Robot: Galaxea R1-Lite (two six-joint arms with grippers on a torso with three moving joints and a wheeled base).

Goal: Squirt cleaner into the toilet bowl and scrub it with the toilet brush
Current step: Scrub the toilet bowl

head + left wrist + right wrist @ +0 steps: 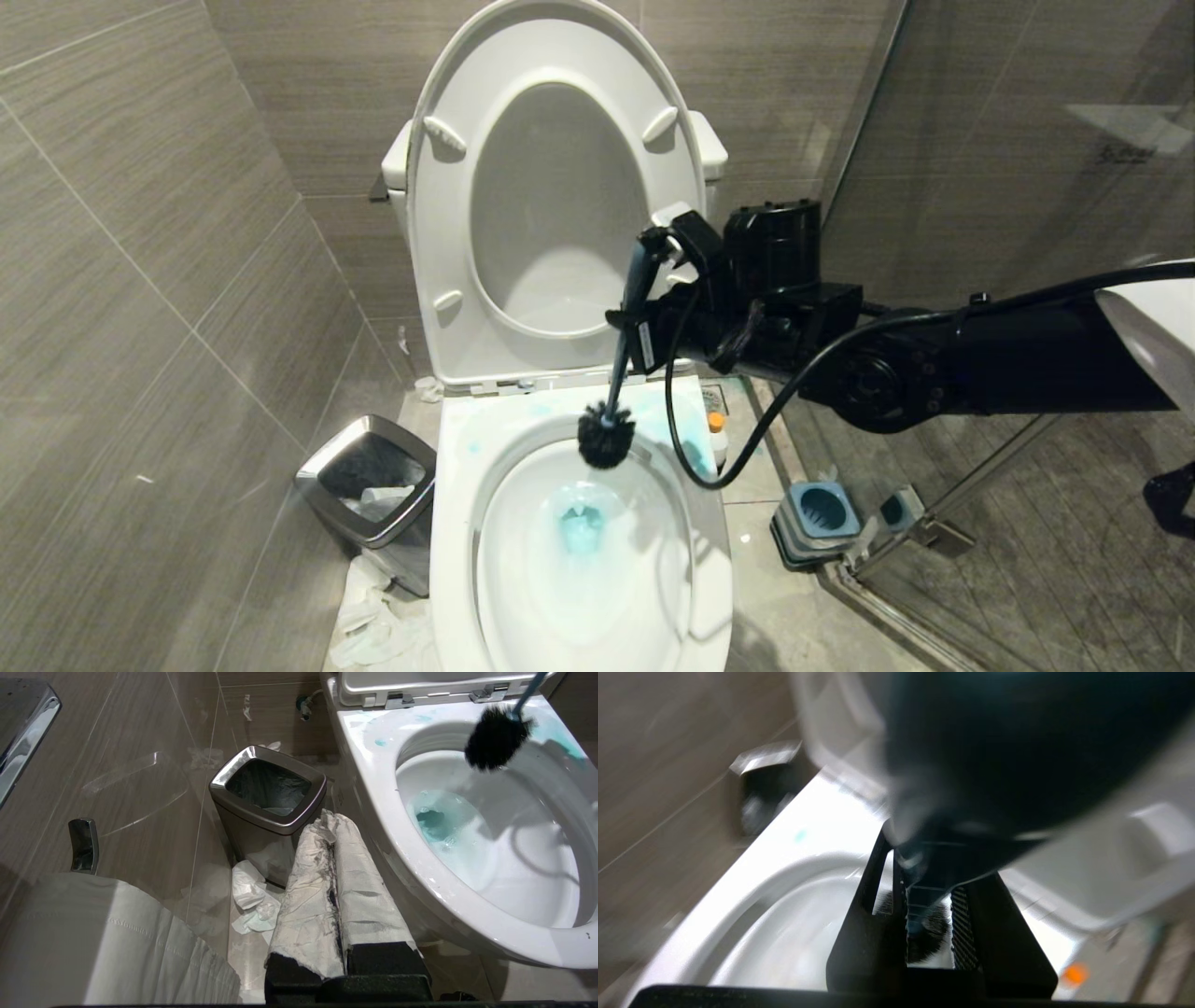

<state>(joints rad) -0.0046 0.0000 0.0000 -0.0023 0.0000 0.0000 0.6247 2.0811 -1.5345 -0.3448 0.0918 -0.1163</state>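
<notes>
The right end effector (653, 280), pinching the blue-grey-handled, black-bristled toilet brush (607, 434), must next lower it into the glossy white ceramic toilet bowl (448, 523) to scrub.

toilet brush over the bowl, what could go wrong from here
1. The toilet brush hangs above the toilet bowl near its back rim, so a swing could flick drips onto the raised seat.
2. The right gripper pinches only the slim handle, which may twist during scrubbing.
3. Its dangling cable could dip into the blue cleaner water.
</notes>
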